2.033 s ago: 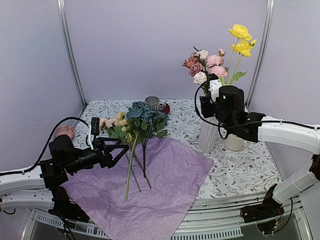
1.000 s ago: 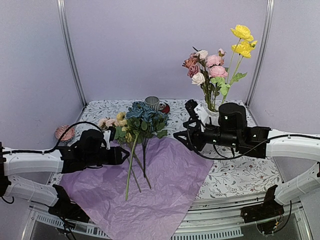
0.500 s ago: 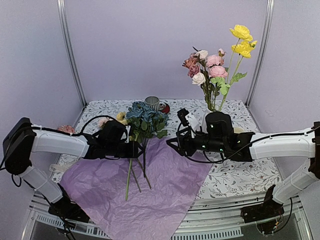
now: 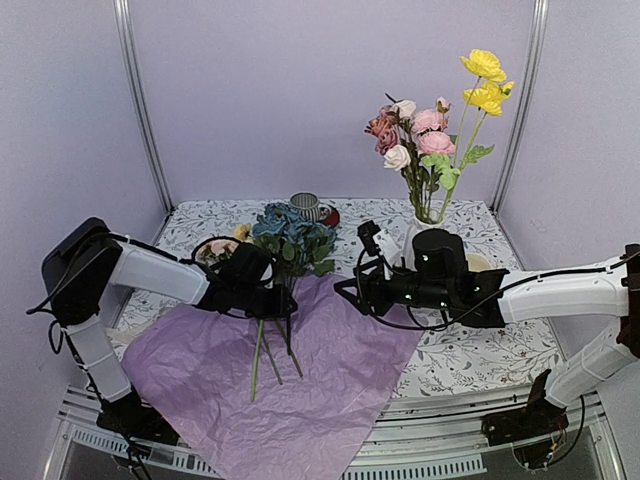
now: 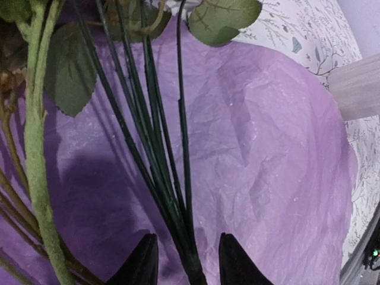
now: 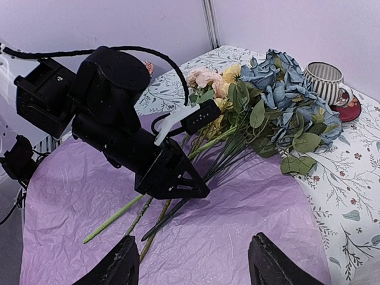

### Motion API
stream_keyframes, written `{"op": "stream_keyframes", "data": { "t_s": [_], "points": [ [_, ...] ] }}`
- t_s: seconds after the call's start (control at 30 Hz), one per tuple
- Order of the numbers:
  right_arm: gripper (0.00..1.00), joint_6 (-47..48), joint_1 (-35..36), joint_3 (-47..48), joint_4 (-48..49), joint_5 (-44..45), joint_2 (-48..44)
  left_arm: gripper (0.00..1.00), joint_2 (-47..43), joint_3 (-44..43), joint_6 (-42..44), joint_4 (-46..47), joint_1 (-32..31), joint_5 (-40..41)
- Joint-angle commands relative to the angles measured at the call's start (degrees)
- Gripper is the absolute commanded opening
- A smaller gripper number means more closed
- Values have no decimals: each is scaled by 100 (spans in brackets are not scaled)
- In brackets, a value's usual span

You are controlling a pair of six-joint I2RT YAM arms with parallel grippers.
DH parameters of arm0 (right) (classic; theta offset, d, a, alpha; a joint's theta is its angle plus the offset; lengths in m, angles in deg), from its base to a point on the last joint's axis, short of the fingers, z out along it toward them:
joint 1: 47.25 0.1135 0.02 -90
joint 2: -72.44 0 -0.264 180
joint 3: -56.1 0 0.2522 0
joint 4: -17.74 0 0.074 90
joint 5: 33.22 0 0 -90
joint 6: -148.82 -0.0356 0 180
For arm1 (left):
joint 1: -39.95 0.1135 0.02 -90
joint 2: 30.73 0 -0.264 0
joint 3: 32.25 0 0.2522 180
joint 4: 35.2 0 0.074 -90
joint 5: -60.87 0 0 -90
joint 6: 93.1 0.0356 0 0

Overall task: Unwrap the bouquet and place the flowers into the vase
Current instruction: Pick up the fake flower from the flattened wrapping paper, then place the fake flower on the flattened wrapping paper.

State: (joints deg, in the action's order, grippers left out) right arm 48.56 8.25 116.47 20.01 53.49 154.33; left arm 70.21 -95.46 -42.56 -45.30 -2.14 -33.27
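The left fingers (image 5: 234, 261) are standing apart, straddling dark stems of the flowers (image 5: 157, 148) lying on the purple tissue paper (image 5: 267, 154). The right fingers (image 6: 270, 264) are hovering apart, with the blooms ahead of them.

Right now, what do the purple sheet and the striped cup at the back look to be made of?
The purple sheet looks like thin tissue paper with a matt finish: it is covered in fine crinkles and soft creases. The striped cup is probably glazed ceramic, judging by its hard, smooth rim and slight sheen, though this is less certain.
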Motion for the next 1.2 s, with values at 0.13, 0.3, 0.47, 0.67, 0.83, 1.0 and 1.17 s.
{"op": "stream_keyframes", "data": {
  "t_s": [0.13,0.3,0.47,0.67,0.83,1.0,1.17],
  "points": [
    [64,-83,39,-66,180,124,-43,3,163,-12,-270,431,95,-451],
    [64,-140,34,-39,164,115,-119,0,-585,352,-407,808,100,-392],
    [65,-190,39,49,127,5,-159,0,-1421,625,-433,897,92,-353],
    [65,-328,36,255,49,-59,-106,2,-2216,1064,-505,1186,78,-399],
    [66,-418,37,253,19,-19,-129,2,-1986,1043,-593,1371,79,-597],
    [66,-507,33,215,40,-11,-156,2,-1376,986,-969,1922,7,-819],
    [66,-513,31,178,39,15,-200,2,-701,842,-1153,2257,-171,-831]
  ]
}}
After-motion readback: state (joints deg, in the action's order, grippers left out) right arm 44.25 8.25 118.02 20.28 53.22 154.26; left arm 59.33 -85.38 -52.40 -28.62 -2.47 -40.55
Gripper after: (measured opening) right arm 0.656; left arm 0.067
